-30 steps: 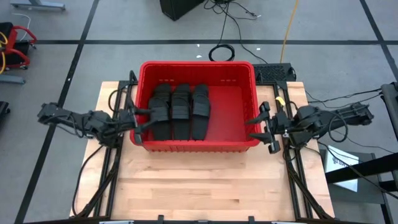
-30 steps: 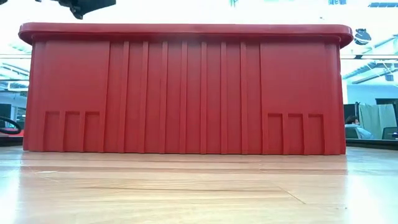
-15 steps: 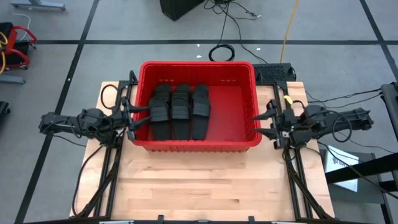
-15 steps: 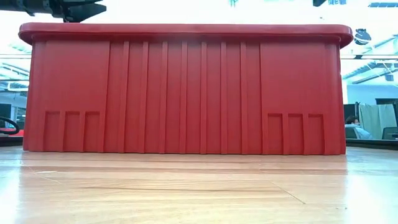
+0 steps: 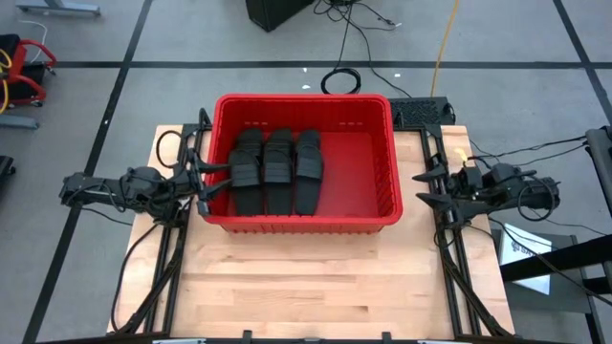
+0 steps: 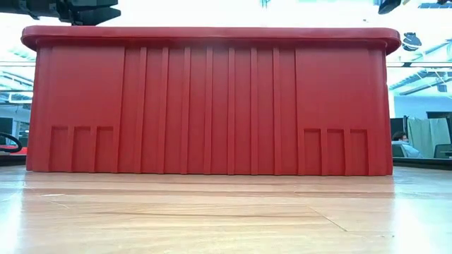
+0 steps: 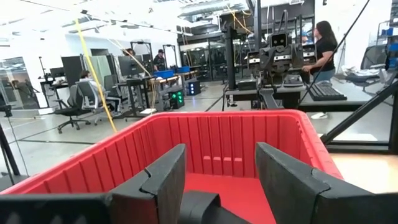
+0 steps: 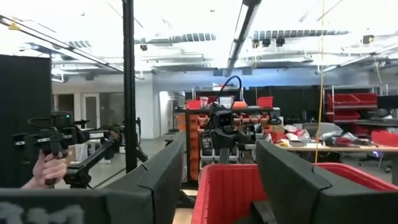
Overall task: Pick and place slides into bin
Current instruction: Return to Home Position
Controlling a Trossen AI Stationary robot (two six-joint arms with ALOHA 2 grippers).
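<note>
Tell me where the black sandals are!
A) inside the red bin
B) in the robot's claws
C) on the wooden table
A: the slides lie side by side inside the bin, and the left gripper and right gripper are both open and hold nothing.

Red bin [image 6: 212, 106] seen square-on, filling most of the frame. Front wall ribbed with upright ridges, three small square recesses low at each end, rolled rim along the top. Standing flat on a pale wooden table [image 6: 212, 219]. Above the rim's left end, a dark piece of the left arm [image 6: 78, 10]; at the top right corner, a sliver of the right arm [image 6: 392, 5]. Bright room behind at both edges.
</note>
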